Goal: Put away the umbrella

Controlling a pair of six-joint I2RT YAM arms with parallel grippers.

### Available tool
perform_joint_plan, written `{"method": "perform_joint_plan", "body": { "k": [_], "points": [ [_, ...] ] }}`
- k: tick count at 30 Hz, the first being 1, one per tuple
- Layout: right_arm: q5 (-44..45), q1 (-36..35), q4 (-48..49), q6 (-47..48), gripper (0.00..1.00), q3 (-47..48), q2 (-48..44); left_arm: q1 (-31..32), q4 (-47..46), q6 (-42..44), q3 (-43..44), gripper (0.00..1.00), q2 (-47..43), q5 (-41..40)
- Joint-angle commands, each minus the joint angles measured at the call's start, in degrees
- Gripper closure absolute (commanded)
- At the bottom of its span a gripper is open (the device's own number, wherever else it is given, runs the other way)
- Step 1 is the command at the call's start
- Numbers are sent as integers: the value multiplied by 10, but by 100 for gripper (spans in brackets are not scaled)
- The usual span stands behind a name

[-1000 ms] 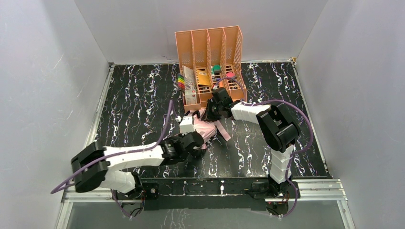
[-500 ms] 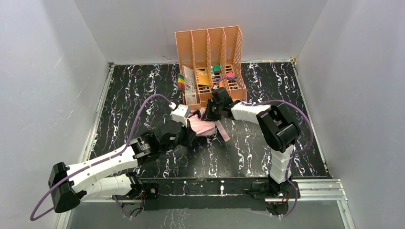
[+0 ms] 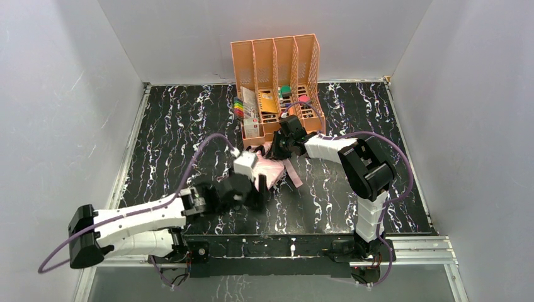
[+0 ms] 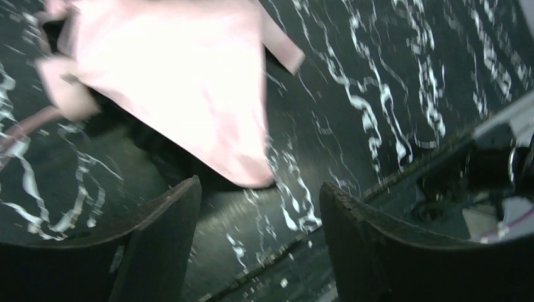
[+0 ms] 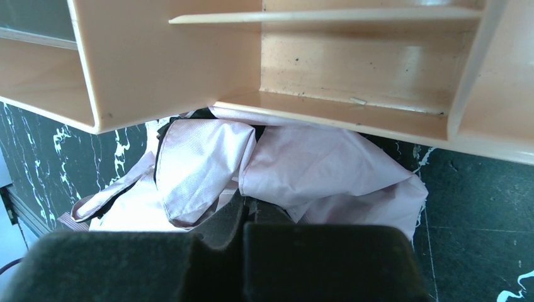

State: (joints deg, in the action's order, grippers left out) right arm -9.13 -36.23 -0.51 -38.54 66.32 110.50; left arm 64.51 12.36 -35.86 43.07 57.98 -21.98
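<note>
The umbrella lies crumpled on the black marbled table just in front of the orange desk organiser, pale pink side up, its strap trailing to the right. My left gripper hovers at the umbrella's near-left edge. In the left wrist view its jaws are open and empty, with the umbrella just beyond the fingertips. My right gripper is at the umbrella's far end beside the organiser. It is shut, its tips pushed into folds of the umbrella; whether fabric is pinched is hidden.
The organiser's slots hold coloured pens, cards and small items. Grey walls enclose the table on three sides. A metal rail with both arm bases runs along the near edge.
The left gripper has gone from shut to open and let go of the pink fabric, drawing back toward the near edge. The right arm has not moved.
</note>
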Motion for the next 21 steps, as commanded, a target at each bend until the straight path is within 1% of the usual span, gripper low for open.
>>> {"method": "perform_joint_plan", "body": {
  "k": [1, 2, 4, 6, 12, 15, 17, 21],
  "points": [
    [69, 12, -86, 35, 100, -12, 26, 124, 40, -108, 2, 25, 40, -142],
    [68, 13, -85, 35, 100, -12, 27, 142, 48, -132, 6, 17, 57, -166],
    [64, 12, -83, 35, 100, -11, 28, 176, 74, -187, 15, 14, 94, -212],
    [62, 12, -82, 37, 100, -11, 29, 196, 113, -252, 28, 7, 147, -254],
    [61, 13, -78, 39, 100, -12, 30, 202, 237, -463, 83, 2, 290, -335],
    [60, 13, -77, 40, 100, -11, 31, 201, 235, -465, 100, 2, 319, -353],
    [60, 13, -77, 42, 100, -10, 32, 196, 199, -438, 96, 2, 317, -351],
    [60, 13, -77, 43, 100, -9, 33, 162, 116, -401, 50, 2, 288, -324]
  ]
}}
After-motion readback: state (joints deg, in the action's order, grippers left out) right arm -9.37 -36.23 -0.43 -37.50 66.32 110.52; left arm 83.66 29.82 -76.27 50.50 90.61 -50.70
